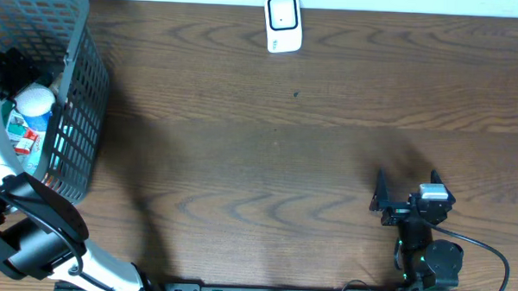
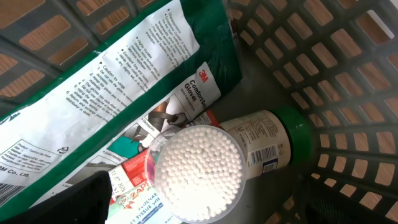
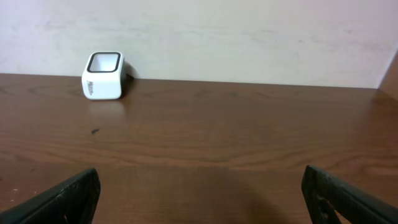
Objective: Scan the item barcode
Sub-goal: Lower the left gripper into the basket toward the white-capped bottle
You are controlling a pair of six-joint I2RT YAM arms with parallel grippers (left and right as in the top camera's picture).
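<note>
Where the bench reaches its far left corner, a grey mesh basket stands. The left gripper reaches down into it and is partly cut off by the left edge of the overhead view. Its jaws are spread wide and grasp nothing, and one dark finger is cut off at the lower left of the wrist view. Every item but one lies inside the basket. A green-and-white glove pack slants across the left, with a red tissue pack half buried under it. A round clear tub of cotton swabs sits on top. A bottle with a green cap lies on its side just right of the tub, partly covered by it, with a barcode showing on its label. At the middle of the far edge the white scanner stands alone. Toward the right end of the near edge is the right gripper, released, its jaws spread with only bare wood between them. It is well apart from the scanner, with open bench between the two.
</note>
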